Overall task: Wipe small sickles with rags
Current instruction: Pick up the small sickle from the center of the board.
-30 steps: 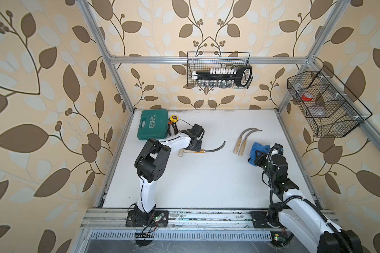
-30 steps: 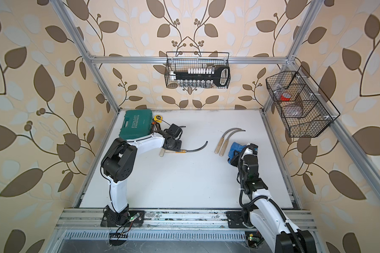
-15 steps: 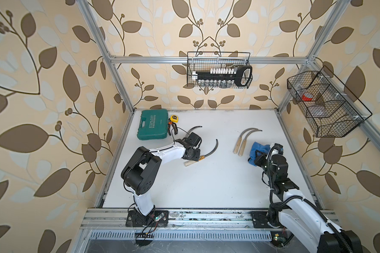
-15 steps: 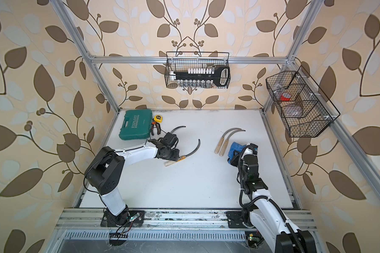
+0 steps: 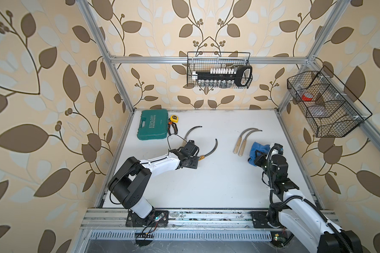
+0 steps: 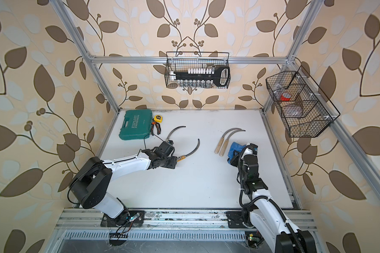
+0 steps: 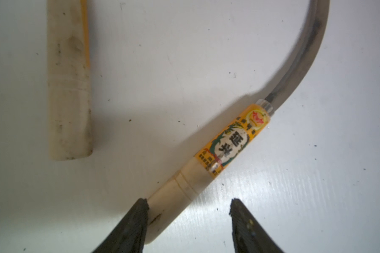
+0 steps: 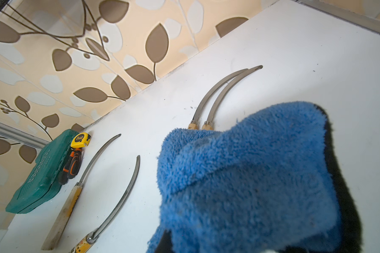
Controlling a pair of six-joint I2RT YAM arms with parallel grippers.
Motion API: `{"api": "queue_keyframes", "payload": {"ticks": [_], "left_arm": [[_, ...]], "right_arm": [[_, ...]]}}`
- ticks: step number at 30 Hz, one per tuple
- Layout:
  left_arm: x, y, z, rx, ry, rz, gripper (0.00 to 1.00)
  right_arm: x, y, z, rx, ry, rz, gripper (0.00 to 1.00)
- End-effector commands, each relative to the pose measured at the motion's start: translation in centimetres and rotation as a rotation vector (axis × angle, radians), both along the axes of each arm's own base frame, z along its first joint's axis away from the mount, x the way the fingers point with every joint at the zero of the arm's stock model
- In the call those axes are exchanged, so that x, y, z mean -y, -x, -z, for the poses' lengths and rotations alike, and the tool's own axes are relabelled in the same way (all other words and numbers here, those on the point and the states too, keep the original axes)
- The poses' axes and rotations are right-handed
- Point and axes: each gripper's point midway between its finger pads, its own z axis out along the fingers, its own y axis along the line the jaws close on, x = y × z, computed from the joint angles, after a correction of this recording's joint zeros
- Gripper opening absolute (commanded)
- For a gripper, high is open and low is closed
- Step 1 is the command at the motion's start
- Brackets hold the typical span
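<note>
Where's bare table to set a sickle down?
The table's near half, from the left gripper and the rag to the front edge, is bare. So is the back right corner behind the pair of sickles. Crowded: back left, where green case, tape measure, pliers and a sickle bunch together.

Rag (image 8: 250, 175) hides paired sickles' (image 8: 206, 126) handles (labelled sickle (image 7: 230, 142) butt cropped).

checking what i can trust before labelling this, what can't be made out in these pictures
- Right hand: fingers buried in the blue rag it grips, right wrist view.
- Paired sickles: handles behind that rag, right wrist view.
- Labelled sickle: handle end cut off by the frame edge, left wrist view.
- Neighbouring sickle: blade beyond the frame edge, left wrist view.
- Side wire basket: contents too small through mesh, both top views.
</note>
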Motion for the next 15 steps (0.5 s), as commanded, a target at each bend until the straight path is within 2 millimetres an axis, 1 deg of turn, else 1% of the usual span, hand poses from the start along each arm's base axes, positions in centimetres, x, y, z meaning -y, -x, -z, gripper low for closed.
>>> {"api": "queue_keyframes", "payload": {"ticks": [1, 3, 6, 8, 11, 15], "left_arm": [[-0.1, -0.9, -0.7, 0.047, 0.006, -0.025, 0.63], [0.2, -0.7, -0.2, 0.029, 0.013, -0.016, 0.63], [0.6, 0.3, 0.3, 0.01, 0.036, 0.008, 0.61], [0.8, 1.1, 0.3, 0.017, 0.043, 0.017, 0.63], [0.6, 2.1, 0.5, 0.018, 0.056, 0.011, 0.63], [-0.3, 3.0, 0.8, 0.019, 0.057, -0.01, 0.62]], "right_arm": [[-0.1, -0.1, -0.6, 0.024, 0.005, -0.012, 0.0], [-0.1, -0.2, -0.6, 0.023, 0.004, -0.012, 0.0], [-0.1, -0.2, -0.5, 0.021, 0.005, -0.013, 0.0], [-0.1, -0.2, -0.5, 0.019, 0.005, -0.013, 0.0], [-0.1, -0.2, -0.5, 0.018, 0.005, -0.014, 0.0], [-0.1, -0.2, -0.5, 0.021, 0.005, -0.014, 0.01]]}}
